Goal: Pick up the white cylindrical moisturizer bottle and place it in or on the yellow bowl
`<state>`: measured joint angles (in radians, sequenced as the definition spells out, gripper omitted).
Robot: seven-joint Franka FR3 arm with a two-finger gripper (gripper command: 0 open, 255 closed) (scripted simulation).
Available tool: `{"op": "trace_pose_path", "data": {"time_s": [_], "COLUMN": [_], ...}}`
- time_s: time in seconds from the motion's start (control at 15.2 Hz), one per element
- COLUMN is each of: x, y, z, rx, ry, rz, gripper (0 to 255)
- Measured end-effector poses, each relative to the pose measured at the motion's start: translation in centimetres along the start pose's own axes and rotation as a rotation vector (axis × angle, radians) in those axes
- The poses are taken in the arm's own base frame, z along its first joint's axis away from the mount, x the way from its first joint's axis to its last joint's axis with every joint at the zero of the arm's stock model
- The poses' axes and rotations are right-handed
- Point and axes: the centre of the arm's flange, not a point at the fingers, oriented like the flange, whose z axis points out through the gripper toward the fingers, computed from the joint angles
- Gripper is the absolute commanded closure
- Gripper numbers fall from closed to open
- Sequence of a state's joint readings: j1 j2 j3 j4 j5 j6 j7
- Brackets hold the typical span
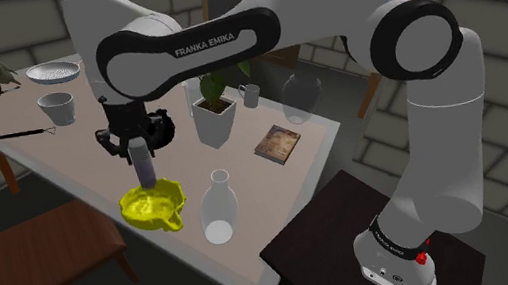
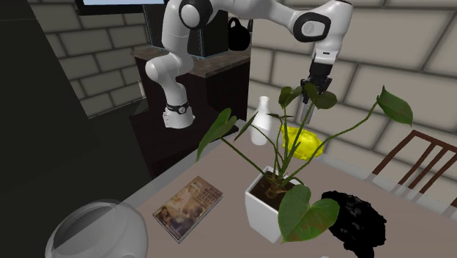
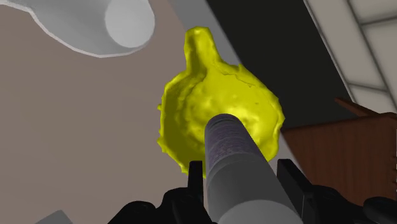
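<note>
— Where was the bottle?
— The grey cylindrical bottle hung upright in the gripper. Its upper part sat between the fingers, and its lower end pointed to six o'clock in the shoulder view, straight over the yellow bowl.
— Was it touching the bowl?
— I could not tell. In the wrist view the bottle's far end covered the middle of the bowl.
— And the hand?
— It was clamped on the bottle. The two black fingers pressed its sides, one on each, and were parted only by the bottle's width. They touched nothing else.
— What stood around it?
— In the shoulder view, on the table, a clear glass flask stood just beside the bowl at about four o'clock. A potted plant in a white pot stood at one o'clock. A book lay at two o'clock, further off. A white cup stood at eleven o'clock, well apart. A wooden chair stood at eight o'clock, beyond the table's edge.
</note>
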<state>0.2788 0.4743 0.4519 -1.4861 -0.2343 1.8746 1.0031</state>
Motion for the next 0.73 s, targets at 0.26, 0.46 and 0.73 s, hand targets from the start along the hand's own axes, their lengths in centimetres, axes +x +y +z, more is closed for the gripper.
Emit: {"op": "trace_pose_path", "data": {"time_s": [0.26, 0.46, 0.73], "x": [-0.1, -0.1, 0.0], "y": [-0.1, -0.2, -0.3], "z": [2.1, 3.7, 5.9], "rx": [0.000, 0.000, 0.000], "ry": [0.000, 0.000, 0.000], "rz": [0.000, 0.000, 0.000], "gripper": [255, 255, 255]}}
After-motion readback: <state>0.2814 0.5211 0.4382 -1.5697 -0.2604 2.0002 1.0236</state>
